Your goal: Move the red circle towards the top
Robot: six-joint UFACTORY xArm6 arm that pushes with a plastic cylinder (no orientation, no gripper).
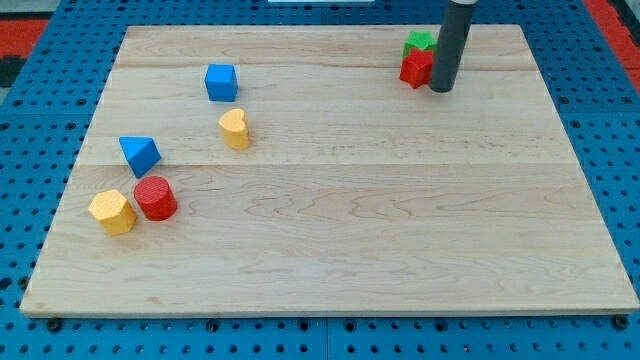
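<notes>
Camera view shows the red circle [155, 197] low on the view's left of the wooden board [330, 240], touching or almost touching the yellow hexagon-like block [112, 211] on its left. Just above it lies the blue triangle [139, 154], which sits roughly in the way of a straight push toward the view's top. Farther up stand the yellow heart [234, 128] and the blue cube [221, 82].

Well apart, near the top right, the dark rod comes down almost upright, and what the robot would call my tip [441, 90] rests just beside a red block [416, 68], on its right, with a green block [421, 42] behind it. There are no jaws to open or close; the rod holds nothing.

By my judgement the push has not begun: the tip must cross the board and get below the red circle.
</notes>
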